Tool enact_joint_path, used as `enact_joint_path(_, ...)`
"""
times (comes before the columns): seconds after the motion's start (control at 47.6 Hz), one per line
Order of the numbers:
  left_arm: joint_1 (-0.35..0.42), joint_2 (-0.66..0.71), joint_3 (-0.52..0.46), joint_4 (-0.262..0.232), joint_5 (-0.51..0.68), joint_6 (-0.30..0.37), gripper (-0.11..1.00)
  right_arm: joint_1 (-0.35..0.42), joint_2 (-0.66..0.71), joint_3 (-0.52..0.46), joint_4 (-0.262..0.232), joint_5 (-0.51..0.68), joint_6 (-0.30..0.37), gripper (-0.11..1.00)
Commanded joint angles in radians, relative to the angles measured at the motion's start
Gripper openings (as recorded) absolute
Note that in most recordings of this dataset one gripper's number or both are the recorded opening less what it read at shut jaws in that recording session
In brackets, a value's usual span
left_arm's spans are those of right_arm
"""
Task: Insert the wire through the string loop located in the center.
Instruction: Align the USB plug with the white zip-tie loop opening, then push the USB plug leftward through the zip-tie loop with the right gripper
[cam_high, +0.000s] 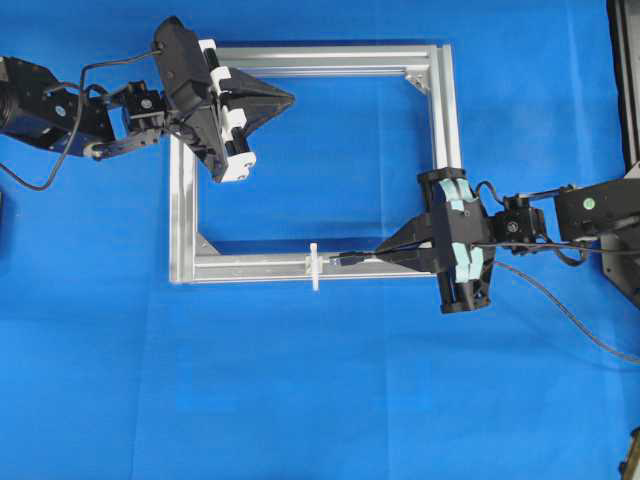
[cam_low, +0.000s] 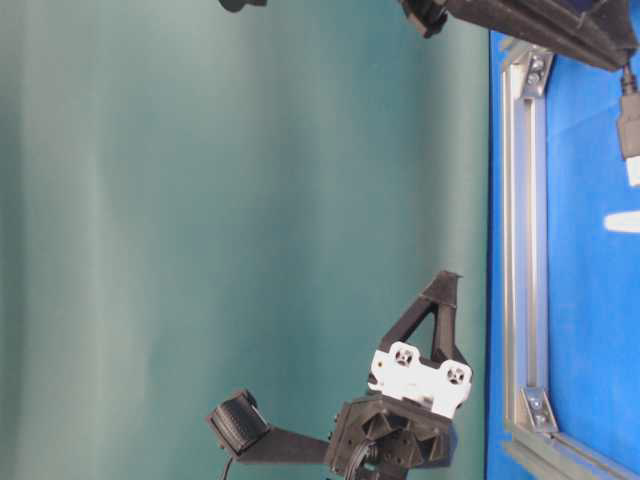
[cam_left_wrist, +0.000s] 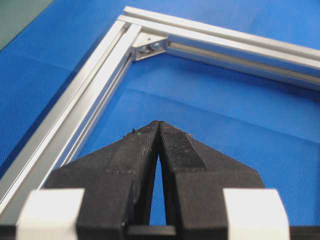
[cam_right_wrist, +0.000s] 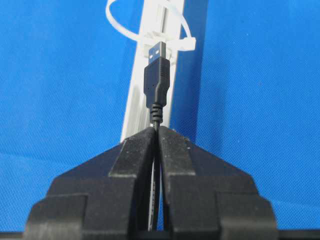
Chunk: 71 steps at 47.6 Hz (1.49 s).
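1. This is a robotics lab bench, not a home or shop.
2. A plain blue cloth (cam_high: 330, 400) covers the whole table, with a flat teal backdrop (cam_low: 240, 200) behind it.
3. On the cloth lies a bare aluminium frame (cam_high: 445, 120), a test fixture.
4. Two black robot arms flank the frame, one at its left (cam_high: 60, 105), one at its right (cam_high: 600, 205).
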Motion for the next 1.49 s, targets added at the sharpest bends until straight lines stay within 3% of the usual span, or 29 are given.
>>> enact_joint_path(0.0,0.002,-0.031,-0.009,0.003,-0.005,0.002,0.0,0.002,0.0,-0.021,0.002,-0.021,0.002,-0.03)
enact_joint_path(0.63,0.002,-0.029,-0.008,0.003,-0.005,0.003,0.0,0.008,0.149,-0.199,0.002,-0.029,0.0,-0.03)
enact_joint_path(1.134,0.002,-0.029,-0.008,0.003,-0.005,0.0,0.0,0.008,0.167,-0.218,0.002,-0.031,0.0,-0.03)
enact_joint_path(1.471,-0.112,-0.063,0.044,0.003,0.008,-0.017,0.0,0.008,0.166,-0.215,0.002,-0.031,0.0,-0.03)
